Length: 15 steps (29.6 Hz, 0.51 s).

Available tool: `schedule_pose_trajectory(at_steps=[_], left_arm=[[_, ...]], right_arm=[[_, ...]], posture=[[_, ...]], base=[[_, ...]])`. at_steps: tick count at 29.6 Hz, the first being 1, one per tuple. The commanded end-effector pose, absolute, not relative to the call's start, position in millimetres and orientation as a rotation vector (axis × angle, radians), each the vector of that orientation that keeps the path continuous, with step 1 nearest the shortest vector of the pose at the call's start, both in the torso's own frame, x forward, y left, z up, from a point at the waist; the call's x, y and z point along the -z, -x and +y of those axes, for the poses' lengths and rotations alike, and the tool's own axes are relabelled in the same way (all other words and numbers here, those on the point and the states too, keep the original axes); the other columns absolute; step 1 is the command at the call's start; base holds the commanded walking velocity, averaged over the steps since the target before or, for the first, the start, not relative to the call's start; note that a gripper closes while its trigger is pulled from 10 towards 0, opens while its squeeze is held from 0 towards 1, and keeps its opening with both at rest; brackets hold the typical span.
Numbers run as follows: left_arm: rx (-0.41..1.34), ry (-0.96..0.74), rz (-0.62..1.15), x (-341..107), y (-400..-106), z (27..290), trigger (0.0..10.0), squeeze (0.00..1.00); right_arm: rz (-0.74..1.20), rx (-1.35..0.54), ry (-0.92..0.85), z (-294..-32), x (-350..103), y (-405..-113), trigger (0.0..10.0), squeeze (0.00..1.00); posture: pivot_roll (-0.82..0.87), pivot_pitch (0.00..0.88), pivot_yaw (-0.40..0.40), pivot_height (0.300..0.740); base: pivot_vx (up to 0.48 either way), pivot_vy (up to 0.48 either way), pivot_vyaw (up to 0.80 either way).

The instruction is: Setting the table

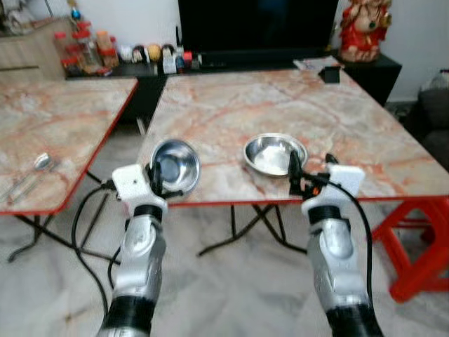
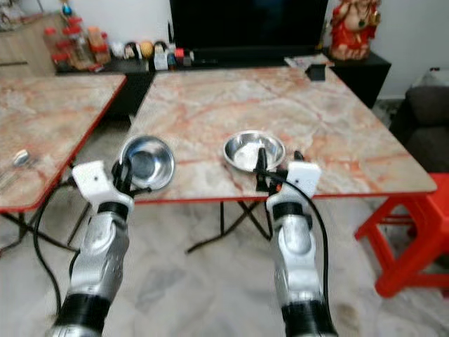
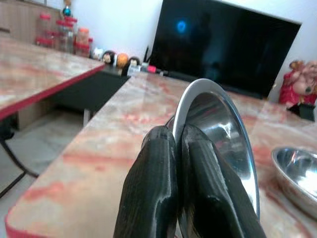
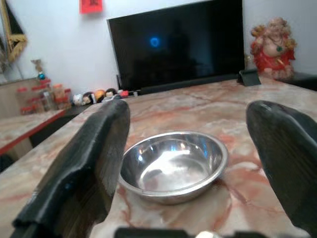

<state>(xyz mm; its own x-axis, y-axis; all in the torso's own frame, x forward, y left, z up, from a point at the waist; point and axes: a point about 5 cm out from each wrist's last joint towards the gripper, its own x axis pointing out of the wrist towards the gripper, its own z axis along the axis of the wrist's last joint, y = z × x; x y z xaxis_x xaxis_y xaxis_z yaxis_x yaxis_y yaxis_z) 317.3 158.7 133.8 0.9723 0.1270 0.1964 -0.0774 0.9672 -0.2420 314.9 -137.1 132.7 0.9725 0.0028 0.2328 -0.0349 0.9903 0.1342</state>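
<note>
Two steel bowls are at the near edge of the marble table [image 1: 280,105]. My left gripper [image 1: 156,175] is shut on the rim of the left bowl [image 1: 177,163], which is tipped up on its side; the pinched rim shows in the left wrist view [image 3: 218,124] between the black fingers [image 3: 153,193]. The right bowl [image 1: 273,153] rests flat on the table. My right gripper [image 1: 309,172] stands open just in front of it, at the table edge, its two fingers [image 4: 94,148] apart in the air, higher than the bowl [image 4: 173,166], without touching it.
A second marble table [image 1: 56,119] on the left carries a spoon [image 1: 38,165]. A red stool [image 1: 417,246] stands to the right. Behind are a dark TV [image 1: 256,28], jars [image 1: 84,49] and a red figurine [image 1: 365,28] on a low cabinet.
</note>
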Motion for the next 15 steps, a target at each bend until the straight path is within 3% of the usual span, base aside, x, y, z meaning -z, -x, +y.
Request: schedule_pose_trajectory(at_steps=[1,15], left_arm=[[-0.099,0.229,-0.236,-140.6,-318.8,157.3,10.0,0.0],[-0.105,0.222,-0.228,-138.9,-316.0,160.5,10.0,0.0]], right_arm=[[-0.242,-0.02,-0.125,-137.7,-136.3,-316.3,10.0,0.0],[-0.234,-0.017,-0.128,-138.3,-134.9,-316.4,10.0,0.0]], posture=[[-0.05,0.0,0.019,0.74],[-0.04,0.0,0.017,0.74]], base=[[0.0,-0.304,0.0],[0.0,-0.352,0.0]])
